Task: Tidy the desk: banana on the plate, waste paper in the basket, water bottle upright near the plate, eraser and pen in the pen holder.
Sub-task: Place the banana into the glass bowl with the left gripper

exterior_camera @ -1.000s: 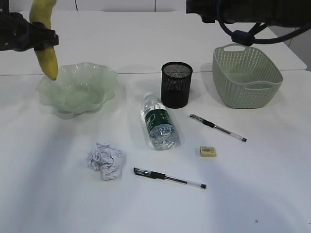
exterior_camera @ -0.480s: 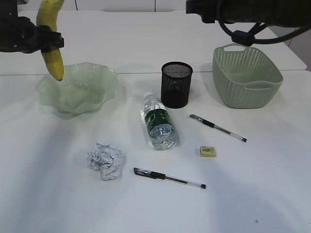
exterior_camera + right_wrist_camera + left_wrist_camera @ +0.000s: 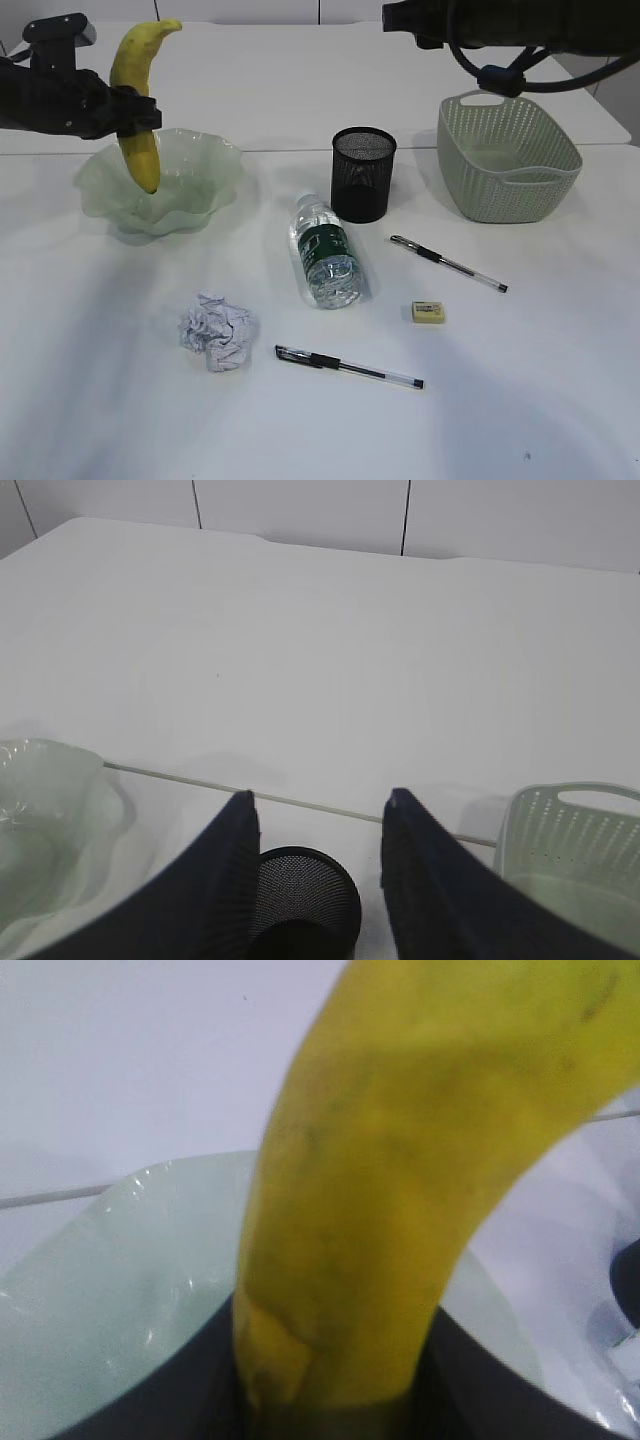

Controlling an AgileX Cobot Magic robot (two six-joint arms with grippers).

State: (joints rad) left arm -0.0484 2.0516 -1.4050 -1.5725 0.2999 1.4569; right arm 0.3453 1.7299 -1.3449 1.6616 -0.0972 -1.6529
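Left hand point(image 3: 128, 110) pinching the banana point(image 3: 138, 100) about its middle, at ten o'clock in the exterior view. Banana nearly upright, stem end up, lower tip hanging over the hollow of the translucent green plate point(image 3: 210, 165), apart from its floor as far as can be told. In the left wrist view, banana point(image 3: 400, 1190) filling most of the frame, dark hand parts along the bottom edge, wavy plate rim point(image 3: 90, 1250) behind.

Right hand point(image 3: 315, 870) spread and holding nothing, raised at one o'clock, its dark fingers showing at the top of the exterior frame. Fingers point(image 3: 225, 880) apart in the right wrist view, with the black mesh pen holder point(image 3: 300, 895) seen between them below and the basket point(image 3: 570, 860) at four o'clock.

On the desk point(image 3: 100, 400): pen holder point(image 3: 363, 173) upright just above centre; pale green basket point(image 3: 507, 157) at two o'clock. Water bottle point(image 3: 325, 252) lying on its side at centre, cap toward the pen holder. Crumpled waste paper point(image 3: 217, 332) at seven o'clock. Front pen point(image 3: 348, 367) lying at six o'clock, second pen point(image 3: 447, 263) at three o'clock, slanting. Yellow eraser point(image 3: 428, 312) at four o'clock, between the two pens, touching neither.
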